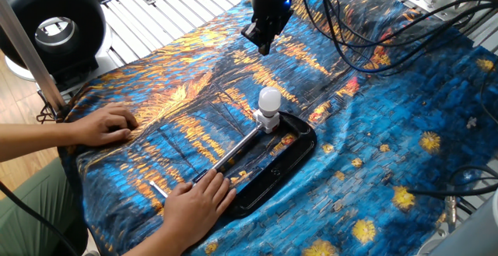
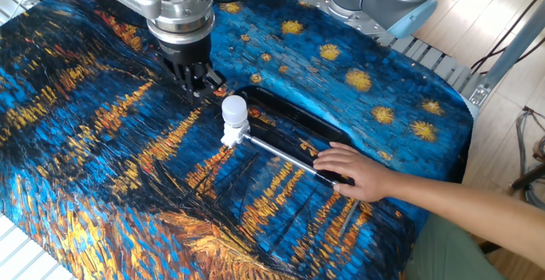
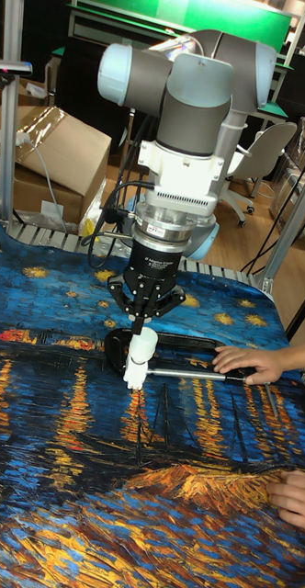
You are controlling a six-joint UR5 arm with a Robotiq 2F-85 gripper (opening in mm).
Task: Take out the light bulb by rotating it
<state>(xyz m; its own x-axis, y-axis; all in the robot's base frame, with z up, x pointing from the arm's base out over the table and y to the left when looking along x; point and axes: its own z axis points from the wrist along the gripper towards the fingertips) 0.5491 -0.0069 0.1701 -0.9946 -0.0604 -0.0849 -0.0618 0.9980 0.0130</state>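
White and frosted, the light bulb (image 1: 269,99) stands upright in a small white socket block (image 1: 267,120) at the end of a metal rod (image 1: 237,147). Taking that bulb as the landmark: the socket sits directly under it, and the rod runs away from it toward the person, along an open black frame (image 1: 299,151) whose rounded end curves just behind the bulb. The frame lies on a blue and orange painted-pattern cloth (image 1: 405,116) that covers the table.

The gripper (image 1: 264,47) hangs above and beyond the bulb, on the side away from the person, clearly apart from it and touching nothing. In the other fixed view it (image 2: 197,87) is up and to the left of the globe (image 2: 233,108); in the tall fixed view its tip (image 3: 141,322) seems to sit just over the bulb (image 3: 143,343), but the two side views show a gap. Its dark fingers come together to a narrow point with nothing between them; whether they are fully pressed together cannot be told.

One hand (image 1: 196,205) presses down on the far end of the rod, well away from the bulb along the frame. The other hand (image 1: 105,124) lies flat on the cloth, off to the side of the bulb and well apart from the frame. Black cables (image 1: 350,38) loop over the cloth beyond the bulb, past the gripper.
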